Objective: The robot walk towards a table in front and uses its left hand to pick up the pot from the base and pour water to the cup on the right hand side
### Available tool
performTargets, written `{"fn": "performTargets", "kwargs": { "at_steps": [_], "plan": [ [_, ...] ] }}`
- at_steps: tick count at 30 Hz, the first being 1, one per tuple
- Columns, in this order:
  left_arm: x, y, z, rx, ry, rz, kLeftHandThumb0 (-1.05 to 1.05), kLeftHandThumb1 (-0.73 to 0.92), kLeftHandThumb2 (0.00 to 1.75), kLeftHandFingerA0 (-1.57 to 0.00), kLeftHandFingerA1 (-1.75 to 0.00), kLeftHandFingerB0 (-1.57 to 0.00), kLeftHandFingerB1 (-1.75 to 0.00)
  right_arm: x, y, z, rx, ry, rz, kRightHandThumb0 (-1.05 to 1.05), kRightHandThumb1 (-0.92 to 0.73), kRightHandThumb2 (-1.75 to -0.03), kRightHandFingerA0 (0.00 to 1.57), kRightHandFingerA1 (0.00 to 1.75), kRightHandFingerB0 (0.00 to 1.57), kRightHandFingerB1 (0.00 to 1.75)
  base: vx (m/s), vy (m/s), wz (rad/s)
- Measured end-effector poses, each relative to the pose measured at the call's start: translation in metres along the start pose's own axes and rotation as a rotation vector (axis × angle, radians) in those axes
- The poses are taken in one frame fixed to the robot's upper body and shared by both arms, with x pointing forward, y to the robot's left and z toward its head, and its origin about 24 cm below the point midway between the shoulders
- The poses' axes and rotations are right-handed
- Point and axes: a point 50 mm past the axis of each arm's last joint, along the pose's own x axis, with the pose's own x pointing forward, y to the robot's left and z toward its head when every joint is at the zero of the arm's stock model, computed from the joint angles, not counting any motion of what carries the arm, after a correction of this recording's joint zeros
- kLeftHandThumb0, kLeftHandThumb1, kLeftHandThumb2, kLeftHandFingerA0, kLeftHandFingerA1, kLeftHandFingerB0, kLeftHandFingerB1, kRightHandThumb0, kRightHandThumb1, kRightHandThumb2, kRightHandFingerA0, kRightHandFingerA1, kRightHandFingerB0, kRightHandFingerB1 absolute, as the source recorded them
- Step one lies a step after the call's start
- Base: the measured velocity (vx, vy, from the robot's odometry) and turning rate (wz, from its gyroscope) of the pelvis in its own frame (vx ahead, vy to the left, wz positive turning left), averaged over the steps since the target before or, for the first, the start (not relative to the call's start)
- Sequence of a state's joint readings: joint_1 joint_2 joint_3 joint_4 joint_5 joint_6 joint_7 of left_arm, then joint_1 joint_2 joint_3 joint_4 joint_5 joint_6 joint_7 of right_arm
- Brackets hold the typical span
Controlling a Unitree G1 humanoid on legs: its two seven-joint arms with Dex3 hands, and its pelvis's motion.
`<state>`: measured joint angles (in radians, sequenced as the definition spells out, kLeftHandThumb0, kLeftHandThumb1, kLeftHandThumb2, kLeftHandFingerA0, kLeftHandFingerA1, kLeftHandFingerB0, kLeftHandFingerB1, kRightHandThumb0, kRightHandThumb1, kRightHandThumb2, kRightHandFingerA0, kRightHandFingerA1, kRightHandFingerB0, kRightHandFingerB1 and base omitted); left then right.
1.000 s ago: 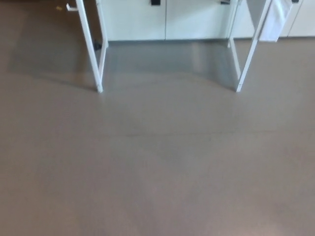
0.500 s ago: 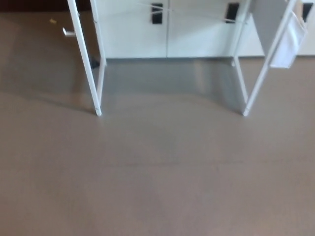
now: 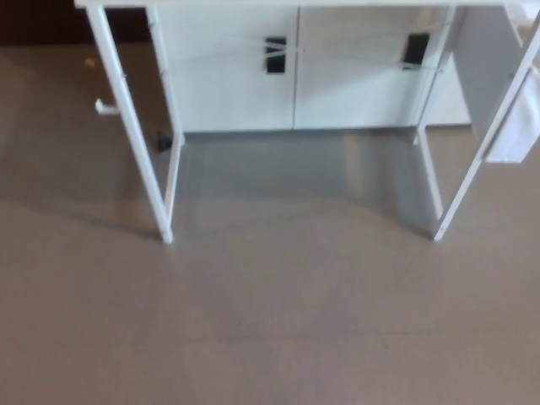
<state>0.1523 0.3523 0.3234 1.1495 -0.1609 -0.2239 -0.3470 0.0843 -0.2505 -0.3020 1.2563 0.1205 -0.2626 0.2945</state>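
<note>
Grey-brown floor (image 3: 270,321) below me, white table legs (image 3: 131,126) ahead, white cabinets (image 3: 295,72) with black handles (image 3: 275,54) behind, dim sheen under the table.

one white table (image 3: 131,135) – four legs showing – and two black cabinet handles (image 3: 275,54) behind it.

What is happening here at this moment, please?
Nothing is being handled yet. The head view looks down at a brown floor and the white metal legs of a table, whose edge just shows at the top. Behind it stand white cabinets with dark handles. Neither robot hand is in view, and no pot or cup can be seen, so the pick-up has not begun.
</note>
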Motion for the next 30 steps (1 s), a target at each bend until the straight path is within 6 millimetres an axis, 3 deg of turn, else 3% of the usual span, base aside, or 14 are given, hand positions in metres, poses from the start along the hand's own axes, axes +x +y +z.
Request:
{"fn": "performTargets", "kwargs": {
  "at_steps": [10, 12, 20, 21, 24, 25, 26, 27, 28, 30],
  "plan": [
    [0.0017, 0.0016, 0.0063, 0.002, -0.018, 0.002, -0.17, 0.51, 0.55, -0.44, -0.39, -0.51, -0.38, 0.0011, 0.003, 0.0011, -0.012, -0.003, 0.01, -0.68, -0.19, -0.82, 0.74, 0.81, 0.36, 0.7, 0.28, 0.178, -0.06],
    [0.0007, 0.0023, 0.004, 0.002, -0.01, 0.004, -0.2, 0.52, 0.55, -0.44, -0.39, -0.5, -0.38, 0.0004, 0.0028, -0.0007, -0.015, 0.002, 0.009, -0.57, -0.2, -0.78, 0.79, 0.82, 0.37, 0.77, 0.26, -0.011, 0.12],
    [0.0029, 0.0012, 0.0094, 0.01, -0.024, -0.004, -0.2, 0.51, 0.55, -0.42, -0.39, -0.52, -0.38, 0.0018, 0.0045, 0.0021, -0.013, -0.009, 0.005, -0.6, -0.17, -0.81, 0.72, 0.78, 0.37, 0.69, 0.26, -0.087, 0.06],
    [0.0031, 0.0001, 0.0089, 0.011, -0.022, -0.008, -0.21, 0.49, 0.55, -0.44, -0.39, -0.53, -0.38, 0.0019, 0.0043, 0.0024, -0.016, -0.009, 0.001, -0.64, -0.23, -0.66, 0.68, 0.8, 0.38, 0.74, 0.24, -0.065, -0.03],
    [0.0034, -0.0003, 0.0089, 0.01, -0.02, -0.009, -0.21, 0.5, 0.55, -0.44, -0.4, -0.54, -0.39, 0.0018, 0.0039, 0.0018, -0.016, -0.006, -0.004, -0.64, -0.24, -0.66, 0.67, 0.79, 0.37, 0.73, 0.12, -0.014, -0.12],
    [0.004, -0.0006, 0.0099, 0.01, -0.022, -0.009, -0.21, 0.51, 0.55, -0.43, -0.39, -0.52, -0.38, 0.002, 0.0041, 0.0022, -0.016, -0.007, -0.004, -0.65, -0.19, -0.8, 0.68, 0.79, 0.38, 0.7, 0.12, 0.012, -0.11],
    [0.0041, -0.0007, 0.0099, 0.009, -0.022, -0.008, -0.21, 0.51, 0.55, -0.43, -0.39, -0.53, -0.38, 0.0022, 0.0042, 0.0026, -0.015, -0.008, -0.004, -0.63, -0.26, -0.67, 0.68, 0.79, 0.37, 0.72, 0.13, 0.016, -0.12],
    [0.0041, -0.0006, 0.0099, 0.009, -0.021, -0.008, -0.21, 0.51, 0.55, -0.43, -0.39, -0.53, -0.38, 0.0021, 0.0042, 0.0019, -0.016, -0.004, -0.005, -0.63, -0.26, -0.67, 0.68, 0.79, 0.37, 0.72, 0.13, 0.024, -0.05],
    [0.0041, -0.0006, 0.0095, 0.008, -0.019, -0.008, -0.21, 0.51, 0.55, -0.44, -0.4, -0.54, -0.39, 0.002, 0.0042, 0.0015, -0.017, -0.002, -0.006, -0.63, -0.17, -0.81, 0.75, 0.81, 0.38, 0.71, 0.02, 0.155, -0.06],
    [0.004, -0.0006, 0.0085, 0.007, -0.014, -0.008, -0.21, 0.51, 0.55, -0.43, -0.39, -0.54, -0.39, 0.0015, 0.0037, 0.0006, -0.016, 0.0, -0.009, -0.65, -0.18, -0.82, 0.75, 0.81, 0.37, 0.71, 0.16, 0.227, 0.0]
  ]
}}
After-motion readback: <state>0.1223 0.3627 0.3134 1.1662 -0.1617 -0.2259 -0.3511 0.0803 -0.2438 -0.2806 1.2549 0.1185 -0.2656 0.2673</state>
